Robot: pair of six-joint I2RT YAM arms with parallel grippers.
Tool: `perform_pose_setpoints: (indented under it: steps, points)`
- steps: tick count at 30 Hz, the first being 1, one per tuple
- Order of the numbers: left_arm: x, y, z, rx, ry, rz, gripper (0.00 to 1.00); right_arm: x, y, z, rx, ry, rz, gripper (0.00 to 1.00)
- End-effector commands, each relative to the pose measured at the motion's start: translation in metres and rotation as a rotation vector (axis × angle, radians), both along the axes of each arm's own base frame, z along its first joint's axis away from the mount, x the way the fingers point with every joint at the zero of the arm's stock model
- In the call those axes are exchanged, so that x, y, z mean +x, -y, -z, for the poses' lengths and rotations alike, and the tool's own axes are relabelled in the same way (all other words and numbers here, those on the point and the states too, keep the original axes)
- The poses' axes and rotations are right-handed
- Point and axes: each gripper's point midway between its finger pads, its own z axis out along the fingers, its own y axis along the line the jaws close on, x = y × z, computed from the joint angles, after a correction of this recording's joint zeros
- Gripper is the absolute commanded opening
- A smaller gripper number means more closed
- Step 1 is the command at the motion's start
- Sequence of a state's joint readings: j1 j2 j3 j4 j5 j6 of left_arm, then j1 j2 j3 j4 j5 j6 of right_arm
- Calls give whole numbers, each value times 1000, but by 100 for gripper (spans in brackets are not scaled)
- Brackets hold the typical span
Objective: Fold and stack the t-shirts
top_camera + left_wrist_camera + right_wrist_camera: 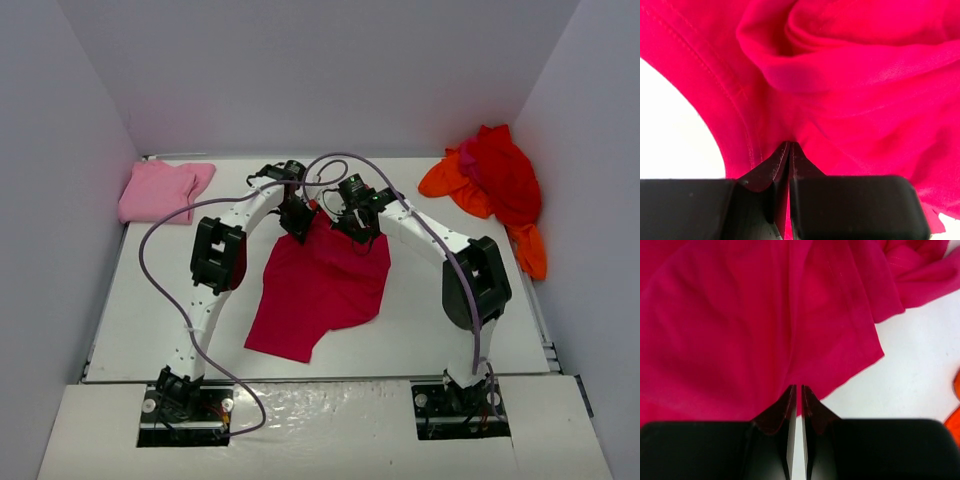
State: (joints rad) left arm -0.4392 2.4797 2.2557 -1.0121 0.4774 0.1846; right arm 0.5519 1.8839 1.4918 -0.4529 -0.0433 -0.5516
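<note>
The left gripper (790, 146) is clamped on a fold of the crimson shirt (320, 285), and the right gripper (798, 388) pinches its hem, jaws almost together. That shirt lies mid-table, unfolded. The pink shirt (160, 190) sits far left, seemingly folded. The red shirt (505, 170) and orange shirt (445, 180) are heaped far right, apparently not yet folded.

text: none readable | crimson t-shirt (320, 290): no print | arms (425, 235): markings, if any, too small to tell
</note>
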Motion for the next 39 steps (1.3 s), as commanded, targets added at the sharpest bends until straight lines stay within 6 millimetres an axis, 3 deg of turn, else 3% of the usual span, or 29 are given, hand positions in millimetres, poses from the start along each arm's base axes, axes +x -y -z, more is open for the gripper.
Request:
perform_pose_setpoints:
  steps: [1, 3, 7, 17, 22, 23, 26, 28, 29, 33, 37, 39]
  points:
    - [1, -2, -38, 0, 79, 19, 0, 23, 19, 16, -30, 1, 73, 7]
    - [1, -3, -36, 6, 74, 17, 0, 24, 26, 33, -56, -31, 85, 7]
    - [1, -12, -31, 52, 65, 21, 0, 24, 58, 68, -219, -79, 160, 6]
    - [-13, -33, -35, 85, 32, 6, 0, -11, 112, 113, -434, -232, 216, 7]
    - [-35, -70, -30, 116, -34, -16, 0, -31, 175, 125, -531, -308, 306, 7]
    - [-37, -78, -32, 115, -25, -30, 0, -35, 196, 126, -550, -324, 348, 7]
    - [-58, -108, -16, 123, -99, -68, 0, -38, 238, 122, -561, -337, 446, 7]
    - [-70, -117, -13, 126, -126, -71, 0, -37, 263, 115, -567, -329, 513, 7]
    - [-71, -122, -15, 122, -116, -81, 0, -34, 274, 111, -567, -320, 545, 7]
    - [-103, -143, -11, 144, -162, -99, 0, -15, 314, 81, -634, -215, 662, 6]
    - [-130, -153, -14, 162, -169, -91, 0, -6, 322, 68, -630, -173, 696, 5]
    - [-141, -152, -17, 135, -182, -90, 0, -15, 324, 72, -655, -196, 687, 5]
